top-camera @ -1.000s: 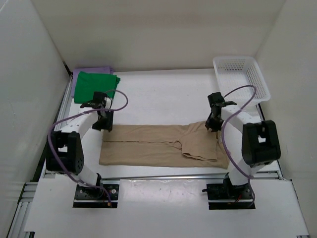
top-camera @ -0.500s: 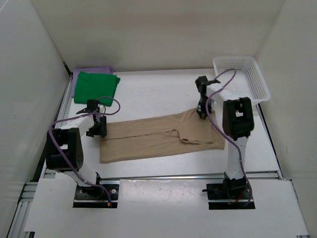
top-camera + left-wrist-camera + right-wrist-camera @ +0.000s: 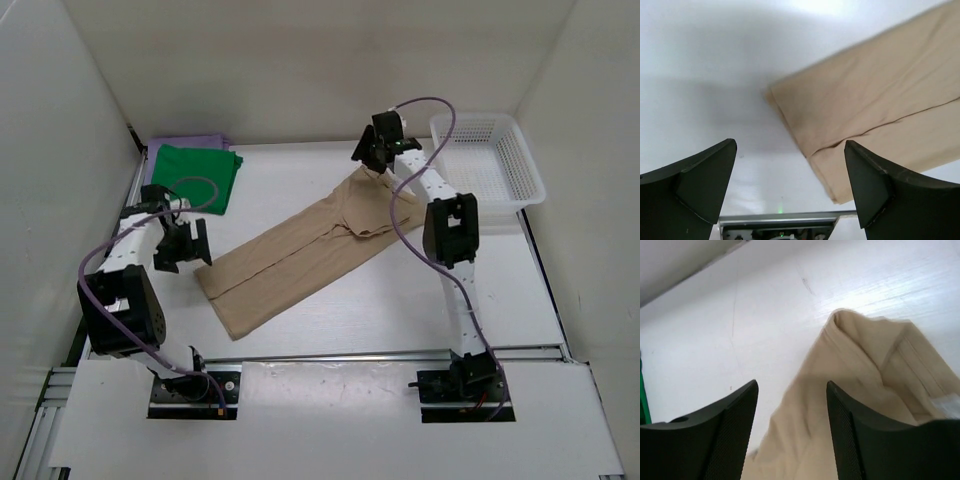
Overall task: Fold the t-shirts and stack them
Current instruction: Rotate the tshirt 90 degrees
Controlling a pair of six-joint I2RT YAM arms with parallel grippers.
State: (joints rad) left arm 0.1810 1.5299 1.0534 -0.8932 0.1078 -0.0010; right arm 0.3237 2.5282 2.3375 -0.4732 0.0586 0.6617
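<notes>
The tan trousers lie folded into a long strip, slanting from the near left to the far middle of the table. Their near corner (image 3: 865, 100) shows below my left gripper (image 3: 183, 245), which hangs wide open just left of that end, holding nothing. My right gripper (image 3: 368, 150) is stretched to the far end of the strip and stands open over the rumpled cloth (image 3: 865, 365), its fingers (image 3: 730, 430) apart from it. The green t-shirt (image 3: 195, 175) lies folded on the purple t-shirt (image 3: 185, 143) at the back left.
A white mesh basket (image 3: 475, 118) stands at the back right, close to the right arm's reach. White walls close in the table on three sides. A metal rail (image 3: 330, 357) runs along the near edge, in front of both arm bases.
Both grippers have opened and let go of the tan trousers. The right arm swung its end toward the back, turning the strip diagonal. The left gripper moved left and off the cloth.
</notes>
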